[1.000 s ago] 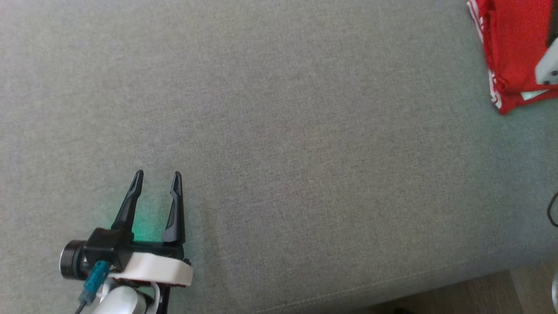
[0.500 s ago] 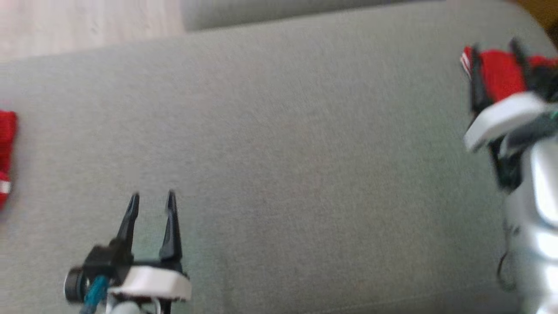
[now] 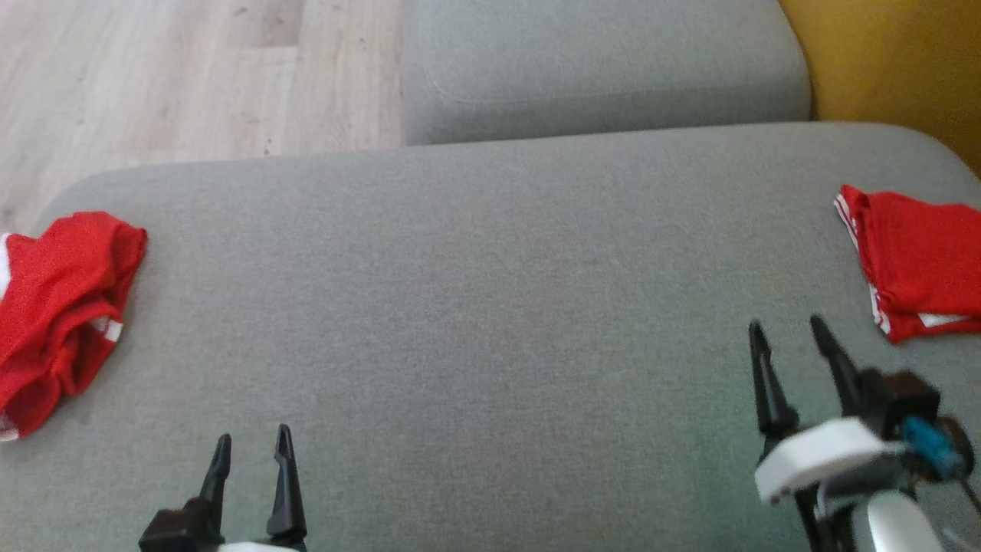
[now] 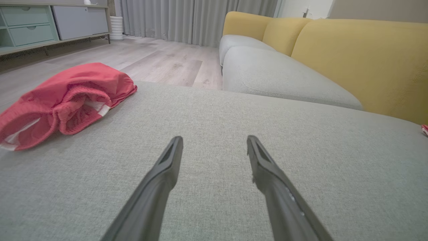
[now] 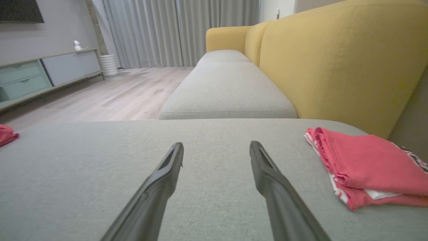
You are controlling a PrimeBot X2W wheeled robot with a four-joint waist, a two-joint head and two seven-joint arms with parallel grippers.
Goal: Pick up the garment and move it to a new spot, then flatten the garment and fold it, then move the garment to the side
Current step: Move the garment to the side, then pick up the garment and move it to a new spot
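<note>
I log a broad grey seat cushion (image 3: 490, 291) across the head view's centre, a second grey cushion (image 3: 605, 69) at top, a yellow backrest (image 3: 889, 61) upper right, and pale wood floor (image 3: 153, 77) upper left. Right wrist view: grey curtains (image 5: 180, 30) top centre, low sideboard (image 5: 43, 73) at left.

The wide middle of the grey seat cushion (image 3: 490, 291) lies bare, so there is free passage from 6 o'clock up to 12 o'clock. The left gripper (image 3: 253, 433) at 7 o'clock and the right gripper (image 3: 785, 322) at 4 o'clock both have bare fabric ahead of their spread fingers.

At 9 o'clock a crumpled red garment (image 3: 61, 307) rises a little at the cushion's edge. At 3 o'clock a folded red garment (image 3: 920, 261) lies flat, near the right gripper. The yellow backrest (image 3: 881, 61) closes the side at 1 o'clock like a wall. A second grey cushion (image 3: 598, 69) at 12 o'clock seems to touch the near one, but the joint is not clear.
</note>
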